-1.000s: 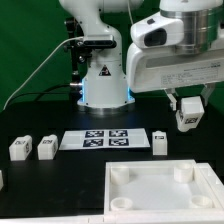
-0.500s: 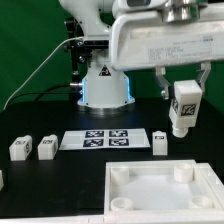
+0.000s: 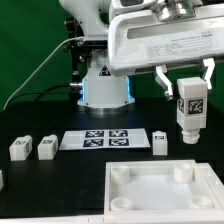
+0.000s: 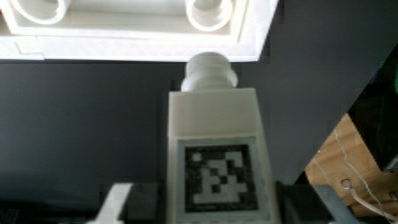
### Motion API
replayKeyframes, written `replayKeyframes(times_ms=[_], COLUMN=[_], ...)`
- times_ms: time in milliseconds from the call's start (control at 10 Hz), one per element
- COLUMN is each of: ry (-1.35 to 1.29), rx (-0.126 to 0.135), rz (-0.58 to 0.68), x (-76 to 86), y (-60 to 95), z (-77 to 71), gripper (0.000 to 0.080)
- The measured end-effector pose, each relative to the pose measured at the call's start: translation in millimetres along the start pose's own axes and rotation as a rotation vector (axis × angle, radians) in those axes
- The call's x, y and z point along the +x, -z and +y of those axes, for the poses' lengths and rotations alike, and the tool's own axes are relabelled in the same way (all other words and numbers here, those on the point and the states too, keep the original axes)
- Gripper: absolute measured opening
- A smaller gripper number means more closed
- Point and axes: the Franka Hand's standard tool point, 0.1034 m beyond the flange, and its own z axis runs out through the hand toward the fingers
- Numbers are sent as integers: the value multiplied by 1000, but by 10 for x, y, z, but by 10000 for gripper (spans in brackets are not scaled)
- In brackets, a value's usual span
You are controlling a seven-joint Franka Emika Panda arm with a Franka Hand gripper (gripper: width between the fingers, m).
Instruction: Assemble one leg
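My gripper is shut on a leg, a white post with a black-and-white tag, and holds it upright in the air above the table at the exterior view's right. In the wrist view the leg fills the middle, its round peg pointing at the large white square panel. The panel lies at the front right with corner sockets. Another leg lies beside the marker board. Two more legs lie at the exterior view's left.
The robot base stands at the back centre with cables trailing to the left. The table is black. A small white part shows at the left edge.
The gripper with the leg has moved toward the camera and slightly up, so arm and leg look larger. The leg's bottom end hangs a little lower in the picture. The other parts have not moved.
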Motion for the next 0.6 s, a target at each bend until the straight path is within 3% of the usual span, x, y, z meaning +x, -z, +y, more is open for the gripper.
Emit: replayKeyframes(times_ms=[200,400,600], ry=[3,15,1], rx=[5,7,5], rz=[6,-10,-32], x=[-4,-26,-151], y=[-69,-308,-565], z=[-46,-125,-138], gripper=[294,294,294])
